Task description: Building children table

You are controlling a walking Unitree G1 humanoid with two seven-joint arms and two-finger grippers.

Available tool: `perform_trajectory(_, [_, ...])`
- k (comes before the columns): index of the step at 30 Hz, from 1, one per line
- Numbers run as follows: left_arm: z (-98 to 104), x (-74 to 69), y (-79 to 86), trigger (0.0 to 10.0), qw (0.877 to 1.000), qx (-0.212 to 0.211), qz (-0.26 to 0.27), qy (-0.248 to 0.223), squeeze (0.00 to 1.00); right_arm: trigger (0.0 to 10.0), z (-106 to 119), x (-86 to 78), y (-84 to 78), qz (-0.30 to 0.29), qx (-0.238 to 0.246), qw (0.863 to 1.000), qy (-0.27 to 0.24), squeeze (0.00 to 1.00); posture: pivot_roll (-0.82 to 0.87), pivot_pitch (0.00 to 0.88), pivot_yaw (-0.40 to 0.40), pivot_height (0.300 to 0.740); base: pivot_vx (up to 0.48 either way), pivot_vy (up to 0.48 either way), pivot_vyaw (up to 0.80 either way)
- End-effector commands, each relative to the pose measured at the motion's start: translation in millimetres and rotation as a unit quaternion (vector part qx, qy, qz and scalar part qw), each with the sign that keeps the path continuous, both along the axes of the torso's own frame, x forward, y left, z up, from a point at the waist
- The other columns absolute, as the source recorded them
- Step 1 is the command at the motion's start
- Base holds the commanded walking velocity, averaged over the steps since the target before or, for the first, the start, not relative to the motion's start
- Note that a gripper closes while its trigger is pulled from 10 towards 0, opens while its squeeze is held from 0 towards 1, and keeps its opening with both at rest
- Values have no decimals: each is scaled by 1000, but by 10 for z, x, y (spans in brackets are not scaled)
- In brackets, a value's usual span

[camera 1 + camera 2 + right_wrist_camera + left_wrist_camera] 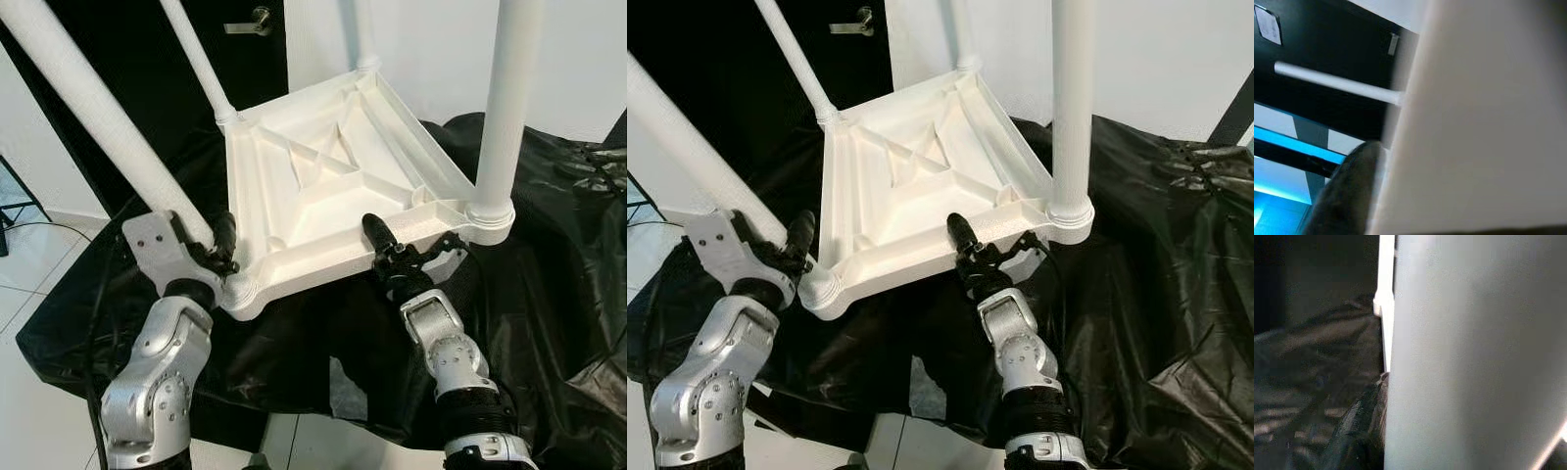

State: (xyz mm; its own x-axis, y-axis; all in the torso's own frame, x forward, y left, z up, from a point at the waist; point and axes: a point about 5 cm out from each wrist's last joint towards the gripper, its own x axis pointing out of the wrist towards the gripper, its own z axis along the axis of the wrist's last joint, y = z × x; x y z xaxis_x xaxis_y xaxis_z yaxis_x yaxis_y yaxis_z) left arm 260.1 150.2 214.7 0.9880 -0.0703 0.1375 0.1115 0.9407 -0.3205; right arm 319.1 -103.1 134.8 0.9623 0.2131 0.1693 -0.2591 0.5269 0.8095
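A white children's table lies upside down on black cloth, its ribbed tabletop underside [323, 186] facing up and its legs pointing upward. My left gripper [206, 240] is shut on the near-left leg [88, 98] just above its socket; that leg [1474, 357] looms white and close in the left wrist view. My right gripper [397, 250] is shut on the tabletop's near rim [333, 274], one black finger [377, 233] lying over the top of it. The near-right leg [505, 108] stands upright beside it. The right wrist view holds the white rim [1488, 122] and a dark finger [1347, 196].
Black cloth [568, 274] covers the low support under the table and drapes to the tiled floor [29, 284]. A dark door with a lever handle [250, 22] stands behind, and a white wall [578, 59] at the right. Cables trail at the far left.
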Motion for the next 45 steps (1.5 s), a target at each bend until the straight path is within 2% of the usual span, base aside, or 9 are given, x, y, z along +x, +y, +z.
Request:
perform_trajectory(1, [85, -11, -9, 10000, 1000, -12, -3, -20, 0, 10000, 224, -69, 405, 5, 87, 996, -31, 1000, 200, 37, -14, 740, 0, 0, 0])
perform_trajectory(6, [111, 8, 3, 10000, 1000, -14, 3, -23, 0, 10000, 205, -121, 348, -10, 80, 996, -28, 1000, 196, 37, -7, 740, 0, 0, 0])
perform_trajectory(7, [125, 16, 2, 10000, 1000, -14, 5, -25, 0, 10000, 190, -155, 321, -13, 84, 996, -22, 635, 195, 38, -5, 740, 0, 0, 0])
perform_trajectory(8, [135, 23, 1, 10000, 1000, -14, 7, -26, 0, 10000, 174, -183, 301, -16, 89, 996, -15, 0, 195, 39, -5, 740, 0, 0, 0])
perform_trajectory(23, [215, 82, 58, 10000, 999, 7, 18, -33, 0, 10000, 144, -516, 148, -13, 173, 984, 33, 0, 190, 61, 31, 740, 0, 0, 0])
perform_trajectory(28, [263, 102, -16, 10000, 999, 25, 3, -39, 0, 10000, 60, -553, 170, 21, 142, 988, 62, 0, 185, 68, 41, 740, 0, 0, 0])
perform_trajectory(31, [297, 90, -163, 10000, 996, 64, -23, -54, 0, 10000, -52, -507, 160, 51, 67, 993, 83, 0, 177, 78, 47, 740, 0, 0, 0])
perform_trajectory(35, [282, 71, -245, 10000, 994, 86, -33, -58, 0, 10000, -72, -459, 128, 55, 56, 993, 93, 0, 175, 81, 48, 740, 0, 0, 0])
perform_trajectory(45, [345, 129, -274, 10000, 995, 74, -11, -67, 0, 10000, -37, -650, 194, 129, 141, 976, 108, 0, 168, 87, 47, 740, 0, 0, 0])
